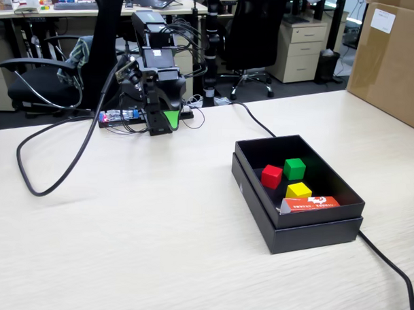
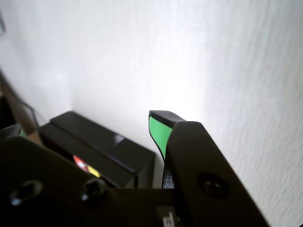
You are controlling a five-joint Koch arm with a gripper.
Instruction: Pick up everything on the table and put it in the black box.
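Observation:
The black box (image 1: pixel 259 208) stands on the table at the right of the fixed view. Inside it lie a red cube (image 1: pixel 271 175), a green cube (image 1: pixel 294 168), a yellow cube (image 1: pixel 299 191) and an orange-red packet (image 1: pixel 312 203). The gripper (image 1: pixel 162 123) is folded down by the arm's base at the back of the table, well left of the box. Its jaws stand apart with nothing between them. In the wrist view the gripper (image 2: pixel 87 126) frames the black box (image 2: pixel 102 146). One green-padded fingertip (image 2: pixel 158 130) is at the right. I see no loose thing on the table top.
A thick black cable (image 1: pixel 53 180) loops over the table's left side, and another (image 1: pixel 393 267) runs from behind the box to the front right. A cardboard carton (image 1: pixel 394 63) stands at the back right. Office chairs (image 1: pixel 255 34) stand behind the table.

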